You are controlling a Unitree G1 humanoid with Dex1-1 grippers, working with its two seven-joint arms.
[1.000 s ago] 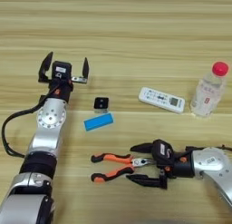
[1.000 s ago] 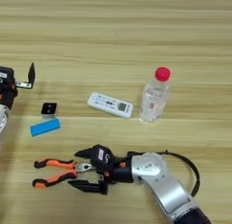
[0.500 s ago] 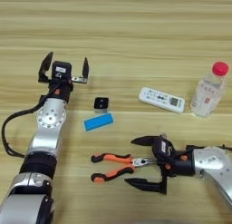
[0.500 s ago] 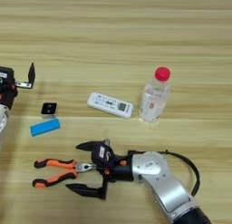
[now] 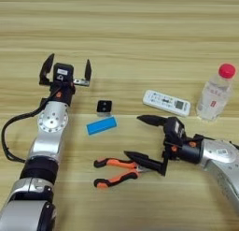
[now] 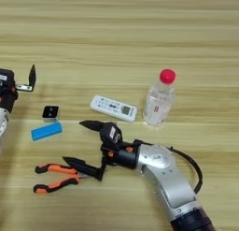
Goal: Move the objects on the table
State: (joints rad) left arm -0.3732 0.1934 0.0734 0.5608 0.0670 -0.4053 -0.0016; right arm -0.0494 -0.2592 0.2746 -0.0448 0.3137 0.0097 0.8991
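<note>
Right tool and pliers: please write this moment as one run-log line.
right tool: open, beside pliers' nose | pliers: lying on table, not gripped | left tool: open, idle

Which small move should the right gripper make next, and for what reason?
Probably it should lift away from the pliers. The right gripper is wide open, and its lower finger lies at the head of the pliers while the upper one points toward the blue block. The pliers lie flat on the table, not gripped. The left gripper is open and idle, far off.
</note>
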